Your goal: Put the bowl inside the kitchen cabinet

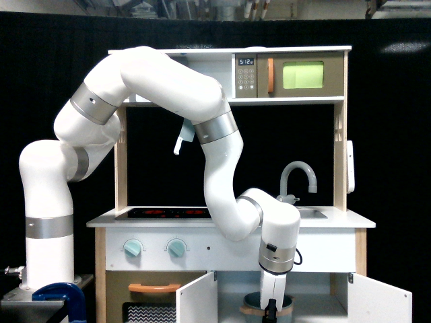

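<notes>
The kitchen cabinet [316, 296] is the low compartment under the counter, and both of its white doors stand open. Inside it sits the grey-blue bowl [253, 301] with a tan rim band, only its upper part above the frame's bottom edge. The white arm bends down from the counter, and its gripper [271, 313] hangs right at the bowl's rim, in front of it. Its fingertips are cut off by the bottom edge, so the jaws and any contact with the bowl are hidden.
The left cabinet door [197, 299] and right cabinet door [381, 304] swing out toward the camera. The oven with an orange handle [153, 288] is to the exterior view's left. Faucet [298, 176] and sink sit on the counter [337, 219]; the microwave [289, 75] is on top.
</notes>
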Controlling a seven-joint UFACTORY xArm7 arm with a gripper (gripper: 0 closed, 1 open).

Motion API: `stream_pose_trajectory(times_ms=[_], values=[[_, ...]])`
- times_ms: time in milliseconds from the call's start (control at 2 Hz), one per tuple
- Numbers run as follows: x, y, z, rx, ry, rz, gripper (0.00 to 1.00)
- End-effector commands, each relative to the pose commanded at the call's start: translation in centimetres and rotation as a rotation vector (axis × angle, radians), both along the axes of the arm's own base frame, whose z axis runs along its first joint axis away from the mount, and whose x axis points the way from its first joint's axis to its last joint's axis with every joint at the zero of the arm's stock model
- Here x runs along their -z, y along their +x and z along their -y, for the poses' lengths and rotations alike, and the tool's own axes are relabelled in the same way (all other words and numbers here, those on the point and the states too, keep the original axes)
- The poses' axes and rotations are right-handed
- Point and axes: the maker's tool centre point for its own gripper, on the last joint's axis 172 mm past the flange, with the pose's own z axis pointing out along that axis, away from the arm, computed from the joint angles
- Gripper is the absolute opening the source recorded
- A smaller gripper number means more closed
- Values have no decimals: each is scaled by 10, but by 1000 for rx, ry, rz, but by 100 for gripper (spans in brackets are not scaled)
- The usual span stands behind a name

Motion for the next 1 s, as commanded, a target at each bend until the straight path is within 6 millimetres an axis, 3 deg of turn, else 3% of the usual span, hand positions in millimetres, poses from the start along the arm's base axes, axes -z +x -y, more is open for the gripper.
stream_pose_trajectory(times_ms=[1000], values=[[-3, -6, 17, 0, 0, 0, 100]])
